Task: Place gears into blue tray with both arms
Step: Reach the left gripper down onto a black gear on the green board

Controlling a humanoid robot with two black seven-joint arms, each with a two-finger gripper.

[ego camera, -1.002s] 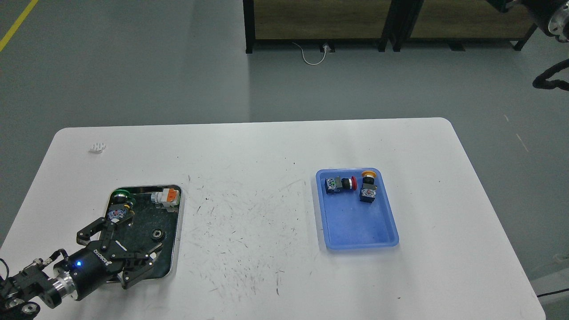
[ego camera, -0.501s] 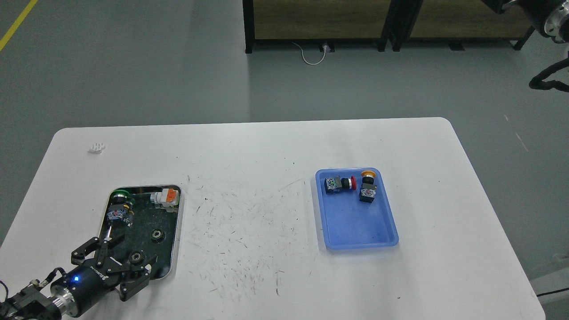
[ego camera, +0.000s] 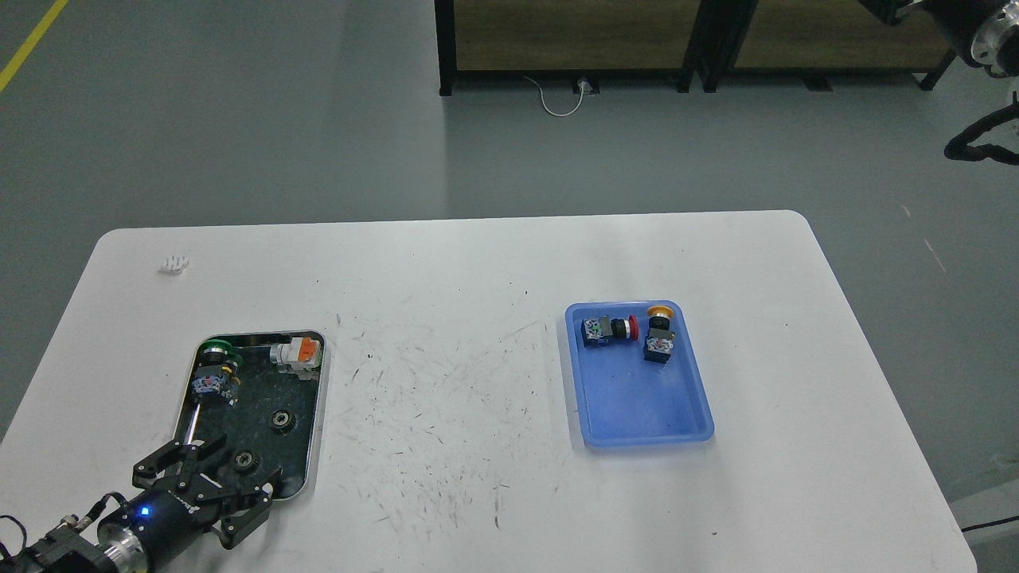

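Observation:
Two small black gears lie on the dark bottom of the steel tray (ego camera: 321,390) at the left: one gear (ego camera: 280,419) near its middle, the other gear (ego camera: 245,459) near its front edge. My left gripper (ego camera: 249,463) is open at the tray's front edge, its fingertips either side of the nearer gear, and I cannot tell whether they touch it. The blue tray (ego camera: 637,410) sits right of centre and holds no gear. Only a thick part of my right arm (ego camera: 981,32) shows at the top right corner; its gripper is only partly in view.
In the blue tray lie a red-capped switch (ego camera: 609,329) and a yellow-capped switch (ego camera: 659,336). The steel tray also holds a green-capped switch (ego camera: 213,368) and an orange-and-white part (ego camera: 296,352). A small white piece (ego camera: 173,263) lies at the table's far left.
My left gripper has come down lower, still open, uncovering the gear near the steel tray's front edge. Nothing else on the table moved.

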